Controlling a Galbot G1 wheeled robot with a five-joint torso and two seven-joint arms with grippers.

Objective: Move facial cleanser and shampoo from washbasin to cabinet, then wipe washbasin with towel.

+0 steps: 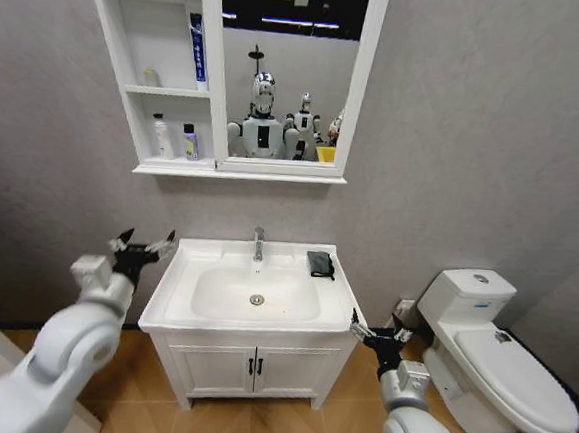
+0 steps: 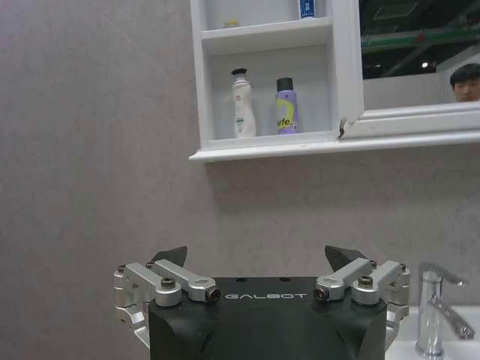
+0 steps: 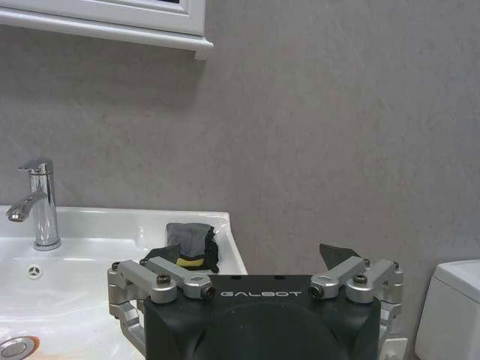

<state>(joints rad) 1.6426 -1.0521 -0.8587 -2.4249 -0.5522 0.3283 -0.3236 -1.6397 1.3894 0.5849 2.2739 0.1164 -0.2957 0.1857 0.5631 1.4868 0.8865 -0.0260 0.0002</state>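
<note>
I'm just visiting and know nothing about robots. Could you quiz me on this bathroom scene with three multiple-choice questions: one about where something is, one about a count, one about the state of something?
1. Where does the towel lie?
A. On the washbasin's back right corner
B. On the toilet lid
C. In the cabinet's top cubby

2. How many bottles stand in the lowest cubby of the cabinet?
A. None
B. Two
C. Four

3. How are the fingers of the left gripper and the right gripper?
A. Both open, holding nothing
B. Both shut on bottles
C. Left shut on the towel, right open

Answers:
1. A, the dark cloth sits right of the faucet on the basin top.
2. B, a white bottle and a purple bottle stand side by side there.
3. A, each wrist view shows spread fingertips with nothing between.
</note>
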